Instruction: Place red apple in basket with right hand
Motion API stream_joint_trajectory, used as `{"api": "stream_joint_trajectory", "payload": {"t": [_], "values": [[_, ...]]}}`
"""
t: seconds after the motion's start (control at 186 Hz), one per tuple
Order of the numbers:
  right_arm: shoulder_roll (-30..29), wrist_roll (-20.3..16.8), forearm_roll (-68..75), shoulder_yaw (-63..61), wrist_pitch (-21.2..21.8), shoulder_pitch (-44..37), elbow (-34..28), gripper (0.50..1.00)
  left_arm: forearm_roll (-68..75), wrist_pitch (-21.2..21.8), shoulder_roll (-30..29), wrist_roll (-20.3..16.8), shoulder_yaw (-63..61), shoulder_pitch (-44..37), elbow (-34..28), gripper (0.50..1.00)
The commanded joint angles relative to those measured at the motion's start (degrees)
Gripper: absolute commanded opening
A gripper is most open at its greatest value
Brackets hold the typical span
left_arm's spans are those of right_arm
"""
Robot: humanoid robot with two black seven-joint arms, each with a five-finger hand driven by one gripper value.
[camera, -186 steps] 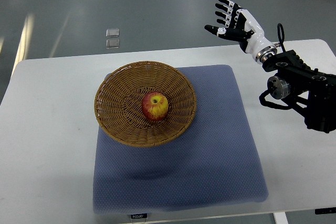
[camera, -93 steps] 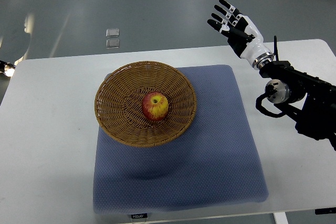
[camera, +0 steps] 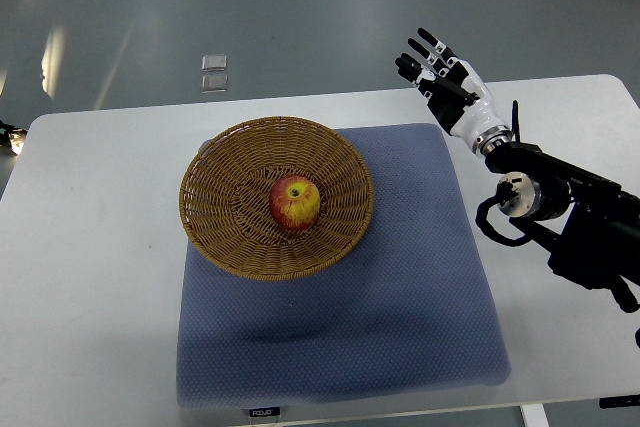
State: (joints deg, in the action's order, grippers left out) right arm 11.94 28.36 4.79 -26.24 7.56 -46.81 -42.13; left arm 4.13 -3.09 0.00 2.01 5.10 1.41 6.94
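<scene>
Inside the basket (camera: 230,237), at its middle, sits the apple (camera: 295,202); the right hand (camera: 447,85), fingers (camera: 420,55) spread and empty, hovers well apart to the apple's upper right.

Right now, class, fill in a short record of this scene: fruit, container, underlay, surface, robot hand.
fruit: red apple, lying inside the basket near its middle
container: woven basket, resting on the mat
underlay: blue mat on the table
surface: white table
robot hand: right hand, fingers spread, empty, beyond the mat's far right corner, clear of the basket
left arm: only a bit of the hand visible at the left edge
</scene>
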Motion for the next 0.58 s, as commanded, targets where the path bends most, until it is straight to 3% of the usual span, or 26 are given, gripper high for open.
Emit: {"api": "stream_joint_trajectory", "payload": {"t": [0.0, 0.579], "values": [[0.0, 0.1, 0.0, 0.0, -0.1, 0.0, 0.8, 0.917, 0.0, 0.0, 0.0, 0.0, 0.0, 0.0, 0.0, 1.0], [-2.0, 0.3, -0.3, -1.2, -1.5, -0.3, 4.2, 0.917, 0.0, 0.0, 0.0, 0.0, 0.0, 0.0, 0.0, 1.0]]}}
